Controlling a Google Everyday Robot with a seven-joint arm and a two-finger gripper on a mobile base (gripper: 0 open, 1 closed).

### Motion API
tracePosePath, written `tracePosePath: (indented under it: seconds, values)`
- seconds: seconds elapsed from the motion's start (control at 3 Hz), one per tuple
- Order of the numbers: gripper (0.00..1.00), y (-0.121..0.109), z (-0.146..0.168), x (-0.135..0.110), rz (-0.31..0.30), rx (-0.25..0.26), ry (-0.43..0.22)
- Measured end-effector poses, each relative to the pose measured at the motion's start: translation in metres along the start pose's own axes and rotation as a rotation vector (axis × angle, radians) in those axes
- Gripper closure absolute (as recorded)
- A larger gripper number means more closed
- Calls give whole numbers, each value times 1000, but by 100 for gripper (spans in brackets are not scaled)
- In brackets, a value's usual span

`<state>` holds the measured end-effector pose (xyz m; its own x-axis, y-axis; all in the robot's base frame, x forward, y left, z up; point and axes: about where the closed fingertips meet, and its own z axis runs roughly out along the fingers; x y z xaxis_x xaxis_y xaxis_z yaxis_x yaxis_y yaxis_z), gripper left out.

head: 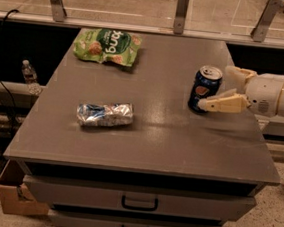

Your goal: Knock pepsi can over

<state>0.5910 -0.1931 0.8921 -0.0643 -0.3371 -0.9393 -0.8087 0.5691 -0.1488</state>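
The can (205,89) stands upright at 3 o'clock on the tabletop (154,147): dark blue, silver top, round red-white-blue logo facing front. Coming in from the 3 o'clock edge is the pincer (218,89), spread open and gripping nothing. Its lower finger (224,103) reaches across the can's lower right side and looks to be touching it, while the upper finger sits just behind the can's right edge. A green snack bag (107,46) lies flat at 11 o'clock and a crinkled foil packet (105,115) at 8 o'clock. Under the tabletop are two drawers (140,198), both shut, contents hidden. A cardboard box (13,196) sits on the floor at 7 o'clock, its inside out of sight.
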Motion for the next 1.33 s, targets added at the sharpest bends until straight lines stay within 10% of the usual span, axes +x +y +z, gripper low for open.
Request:
tracePosePath:
  seconds: [1.33]
  values:
    - [100, 10, 12, -3, -27, -26, 85]
